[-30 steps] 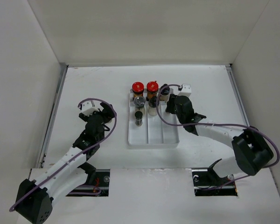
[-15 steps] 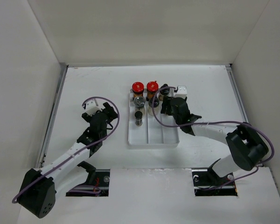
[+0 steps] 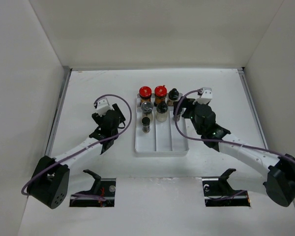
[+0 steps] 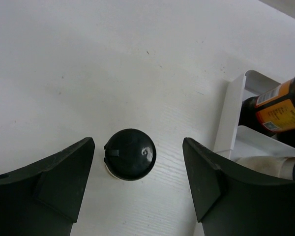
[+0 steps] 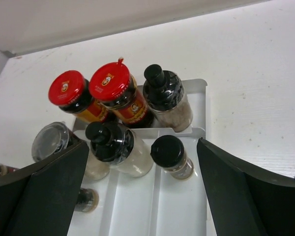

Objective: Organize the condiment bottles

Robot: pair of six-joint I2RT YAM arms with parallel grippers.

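Observation:
Several condiment bottles stand in the far end of the white tray (image 5: 184,209): two red-capped ones (image 5: 68,88) (image 5: 111,82), a black-capped pale one (image 5: 163,91), another black-capped pale one (image 5: 112,143), a grey-lidded one (image 5: 50,140), a slim dark one (image 5: 86,199) and a small black-capped jar (image 5: 168,151) in the right compartment. My right gripper (image 5: 142,184) is open wide above that jar, touching nothing. A black-capped jar (image 4: 130,154) stands on the table left of the tray (image 4: 232,113). My left gripper (image 4: 137,169) is open around it, with a gap on each side.
The tray (image 3: 161,151) lies mid-table, its near half holding nothing. White walls close in the table on three sides. My left gripper (image 3: 116,117) sits just left of the tray, my right gripper (image 3: 180,109) over its right far corner.
My right gripper opened, left the small black-capped jar standing in the tray's right compartment and rose above it. My left arm reached forward and its jaws narrowed around the jar on the table.

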